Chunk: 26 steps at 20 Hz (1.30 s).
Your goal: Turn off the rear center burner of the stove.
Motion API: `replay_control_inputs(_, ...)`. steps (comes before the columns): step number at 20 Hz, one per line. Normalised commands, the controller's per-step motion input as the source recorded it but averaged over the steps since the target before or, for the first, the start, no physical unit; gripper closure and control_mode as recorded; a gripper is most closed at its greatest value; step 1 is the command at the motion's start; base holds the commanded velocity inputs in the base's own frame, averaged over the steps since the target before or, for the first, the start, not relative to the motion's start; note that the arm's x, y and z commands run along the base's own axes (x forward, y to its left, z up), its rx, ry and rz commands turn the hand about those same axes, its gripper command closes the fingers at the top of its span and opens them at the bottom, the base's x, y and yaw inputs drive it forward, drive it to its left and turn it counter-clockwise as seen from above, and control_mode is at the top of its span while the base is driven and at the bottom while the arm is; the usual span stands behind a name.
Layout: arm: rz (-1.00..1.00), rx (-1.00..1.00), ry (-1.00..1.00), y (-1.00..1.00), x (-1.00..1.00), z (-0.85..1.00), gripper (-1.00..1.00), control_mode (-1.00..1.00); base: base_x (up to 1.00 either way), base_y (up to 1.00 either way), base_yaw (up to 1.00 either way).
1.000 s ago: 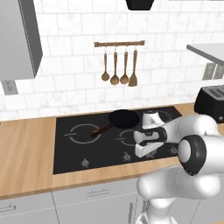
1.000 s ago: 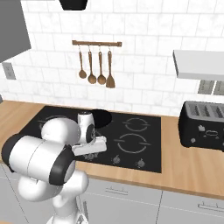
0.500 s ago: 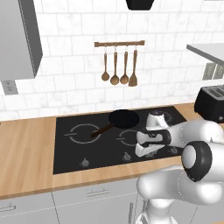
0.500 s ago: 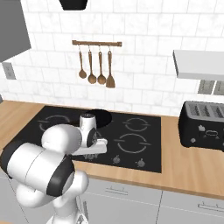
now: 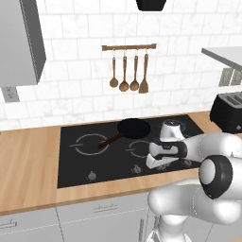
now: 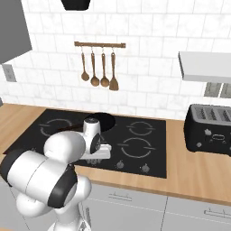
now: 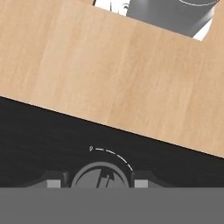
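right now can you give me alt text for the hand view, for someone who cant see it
Close view straight down on a round grey stove knob with a dashed dial arc, sitting between the two dark fingertips of the gripper. Black glass of the stove surrounds it; beyond lies light wooden counter.

No words, brands or numbers can be read anywhere; the stove [image 5: 94, 158] carries only grey ring and tick marks.

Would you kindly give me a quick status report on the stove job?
Gripper low over the stove, fingertips either side of a grey knob. Open or shut: cannot tell. Black frying pan sits at rear center. Nothing blocking the knob.
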Motion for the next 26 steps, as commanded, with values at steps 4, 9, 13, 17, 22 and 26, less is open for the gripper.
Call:
replay_control_inputs(4, -0.18, 0.14, 0.13, -0.04, 0.00, 0.00, 1.00, -1.00, 0.00, 0.00, 0.00)
replay_control_inputs(9, -0.22, 0.13, 0.13, 0.00, 0.00, 0.00, 1.00, -1.00, 0.00, 0.00, 0.00)
replay_control_inputs(13, -0.25, 0.12, 0.10, 0.00, 0.00, 0.00, 1.00, -1.00, 0.00, 0.00, 0.00)
replay_control_inputs(17, -0.29, 0.10, 0.10, 0.00, -0.01, 0.00, 1.00, -1.00, 0.00, 0.00, 0.00)
replay_control_inputs(22, -0.32, 0.05, 0.12, 0.00, -0.08, -0.05, 1.00, -1.00, 0.00, 0.00, 0.00)
replay_control_inputs(26, -0.31, 0.02, 0.08, 0.00, -0.30, -0.16, 1.00, -1.00, 0.00, 0.00, 0.00)
